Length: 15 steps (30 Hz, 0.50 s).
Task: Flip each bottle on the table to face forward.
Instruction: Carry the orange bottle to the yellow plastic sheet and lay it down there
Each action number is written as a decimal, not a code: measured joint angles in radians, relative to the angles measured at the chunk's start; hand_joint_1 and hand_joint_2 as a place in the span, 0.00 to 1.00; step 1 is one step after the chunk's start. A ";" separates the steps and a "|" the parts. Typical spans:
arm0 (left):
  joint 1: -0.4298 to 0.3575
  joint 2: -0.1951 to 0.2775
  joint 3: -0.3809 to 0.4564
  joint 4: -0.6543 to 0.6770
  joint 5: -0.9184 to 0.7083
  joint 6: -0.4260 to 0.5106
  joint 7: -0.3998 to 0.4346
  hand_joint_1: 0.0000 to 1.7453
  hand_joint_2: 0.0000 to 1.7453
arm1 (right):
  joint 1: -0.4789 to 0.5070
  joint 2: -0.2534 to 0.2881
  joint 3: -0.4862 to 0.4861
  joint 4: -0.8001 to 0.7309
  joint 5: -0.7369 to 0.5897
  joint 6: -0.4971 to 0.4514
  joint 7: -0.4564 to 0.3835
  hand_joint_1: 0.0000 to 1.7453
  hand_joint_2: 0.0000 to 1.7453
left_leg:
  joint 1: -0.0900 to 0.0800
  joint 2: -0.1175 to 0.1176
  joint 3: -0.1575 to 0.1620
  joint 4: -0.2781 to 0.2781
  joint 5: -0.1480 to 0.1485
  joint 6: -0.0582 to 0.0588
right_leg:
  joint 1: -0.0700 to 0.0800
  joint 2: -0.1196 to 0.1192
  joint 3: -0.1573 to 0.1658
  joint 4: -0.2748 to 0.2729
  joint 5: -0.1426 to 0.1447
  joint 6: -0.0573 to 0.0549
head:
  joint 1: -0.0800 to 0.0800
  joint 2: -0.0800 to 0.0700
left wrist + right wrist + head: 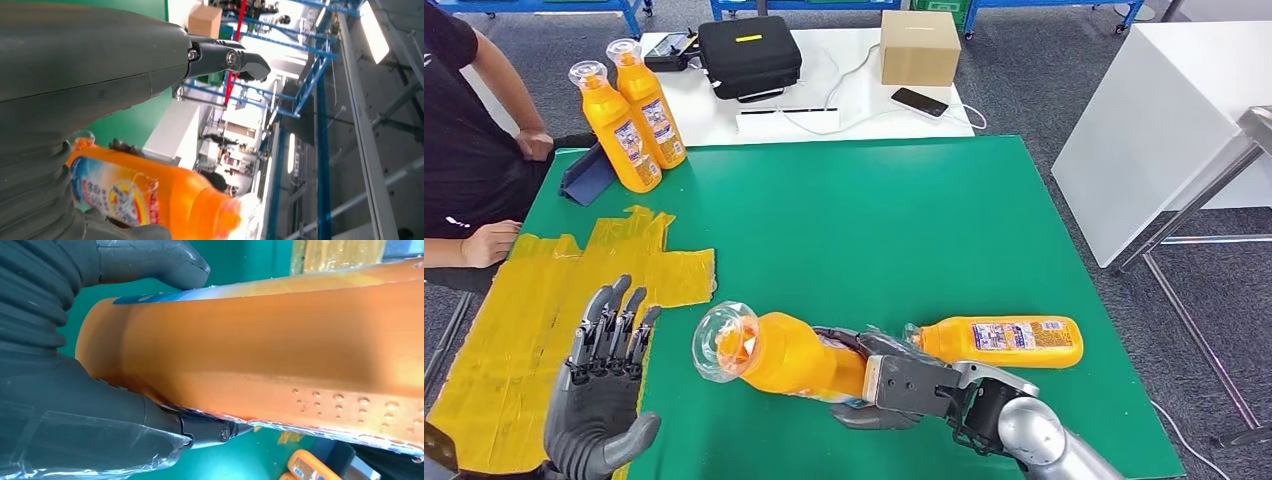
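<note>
My right hand [894,385] grips an orange bottle [789,355] with a clear cap, held on its side well above the green table [854,220], cap pointing left. The right wrist view shows the same bottle's orange body [280,350] between thumb and fingers [150,260]. A second orange bottle [1004,342] lies flat on the table just right of that hand. Two more orange bottles [619,130] [652,105] stand upright at the far left corner. My left hand [604,385] hovers open at the near left, palm facing inward, fingers apart. The left wrist view shows the held bottle [150,197] near that hand.
Yellow taped sheeting [544,320] covers the table's left part. A person [469,150] sits at the left edge, a hand [489,243] on the table. Behind stands a white table [844,100] with a black case [749,55], cardboard box [920,47] and phone [919,102].
</note>
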 joint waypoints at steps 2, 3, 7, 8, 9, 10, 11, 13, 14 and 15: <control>-0.001 0.013 -0.020 0.006 -0.002 -0.010 -0.013 0.00 1.00 | -0.011 -0.005 0.006 0.000 -0.022 -0.008 -0.001 1.00 1.00 | 0.000 0.000 0.000 0.000 0.000 0.000 | 0.000 0.000 0.000 0.000 0.000 0.000 | 0.000 0.000; -0.002 0.022 -0.030 0.009 -0.003 -0.016 -0.021 0.00 1.00 | -0.019 -0.008 0.007 0.000 -0.035 -0.011 -0.001 1.00 1.00 | 0.000 0.000 0.000 0.000 0.000 0.000 | 0.000 0.000 0.000 0.000 0.000 0.000 | 0.000 0.000; -0.016 0.066 -0.067 0.030 0.010 -0.035 -0.048 0.00 1.00 | -0.065 -0.015 0.008 0.004 -0.100 -0.008 0.005 1.00 1.00 | 0.000 0.000 0.000 0.000 0.000 0.000 | 0.000 0.000 0.000 0.000 0.000 0.000 | 0.000 0.000; -0.020 0.074 -0.075 0.035 0.018 -0.038 -0.050 0.00 1.00 | -0.079 -0.015 0.008 0.007 -0.118 -0.004 0.008 1.00 1.00 | 0.000 0.000 0.000 0.000 0.000 0.000 | 0.000 0.000 0.000 0.000 0.000 0.000 | 0.000 0.000; -0.025 0.080 -0.082 0.039 0.027 -0.040 -0.052 0.00 1.00 | -0.093 -0.015 0.009 0.012 -0.135 0.001 0.010 1.00 1.00 | 0.000 0.000 0.000 0.000 0.000 0.000 | 0.000 0.000 0.000 0.001 0.000 0.000 | 0.000 0.000; -0.030 0.086 -0.090 0.043 0.037 -0.041 -0.052 0.00 1.00 | -0.107 -0.015 0.010 0.019 -0.157 0.007 0.011 1.00 1.00 | 0.000 0.000 0.000 0.000 0.001 0.000 | 0.000 0.000 0.000 0.001 0.000 0.000 | 0.000 0.000; -0.036 0.091 -0.097 0.047 0.047 -0.041 -0.052 0.00 1.00 | -0.121 -0.015 0.013 0.027 -0.181 0.016 0.010 1.00 1.00 | 0.000 0.000 0.000 0.000 0.001 0.000 | 0.000 0.000 0.000 0.001 0.000 0.000 | 0.000 0.000; -0.051 0.103 -0.115 0.055 0.064 -0.042 -0.053 0.00 1.00 | -0.147 -0.016 0.021 0.049 -0.243 0.041 0.000 1.00 1.00 | 0.000 0.000 0.000 0.000 0.001 0.000 | 0.000 0.000 0.000 0.001 0.000 0.000 | 0.000 0.000; -0.057 0.108 -0.124 0.058 0.071 -0.043 -0.055 0.00 1.00 | -0.158 -0.018 0.026 0.061 -0.279 0.057 -0.008 1.00 1.00 | 0.000 0.000 0.000 0.000 0.001 0.000 | 0.000 0.000 0.000 0.001 0.000 0.000 | 0.000 0.000; -0.063 0.114 -0.133 0.061 0.076 -0.045 -0.058 0.00 1.00 | -0.167 -0.021 0.031 0.072 -0.316 0.072 -0.018 1.00 1.00 | 0.000 0.000 0.000 0.000 0.001 0.000 | 0.000 0.000 0.000 0.001 0.000 0.000 | 0.000 0.000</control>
